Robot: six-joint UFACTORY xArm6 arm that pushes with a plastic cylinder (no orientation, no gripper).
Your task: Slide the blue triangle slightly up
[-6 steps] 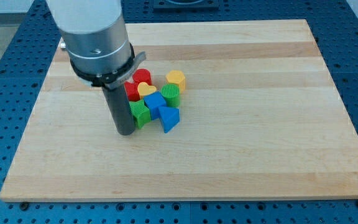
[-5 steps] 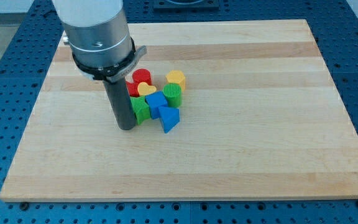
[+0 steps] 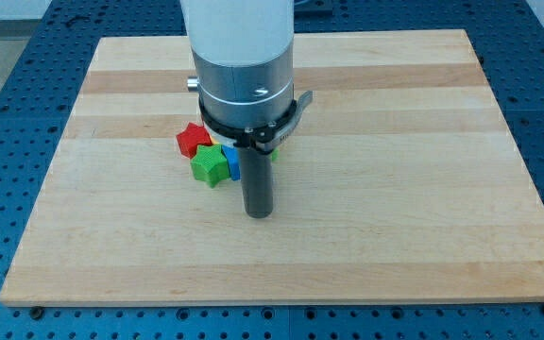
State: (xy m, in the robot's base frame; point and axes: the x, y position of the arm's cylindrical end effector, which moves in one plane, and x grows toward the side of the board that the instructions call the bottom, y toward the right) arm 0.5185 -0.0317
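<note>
My tip (image 3: 258, 213) rests on the wooden board (image 3: 404, 189), just below a cluster of blocks near the middle. The rod and the arm body cover most of the cluster. The blue triangle does not show; the rod stands where it was. To the left of the rod I see a red block (image 3: 192, 140), a green block (image 3: 210, 166) and a sliver of a blue block (image 3: 232, 163). A small bit of green (image 3: 276, 151) shows on the rod's right side.
The board lies on a blue perforated table (image 3: 8, 113) that surrounds it on all sides. The white and grey arm body (image 3: 244, 57) hangs over the top middle of the board and hides the blocks behind it.
The arm has moved to the view's right, from the left side of the cluster to just below it. It now covers the blue triangle, the yellow blocks and most of the others.
</note>
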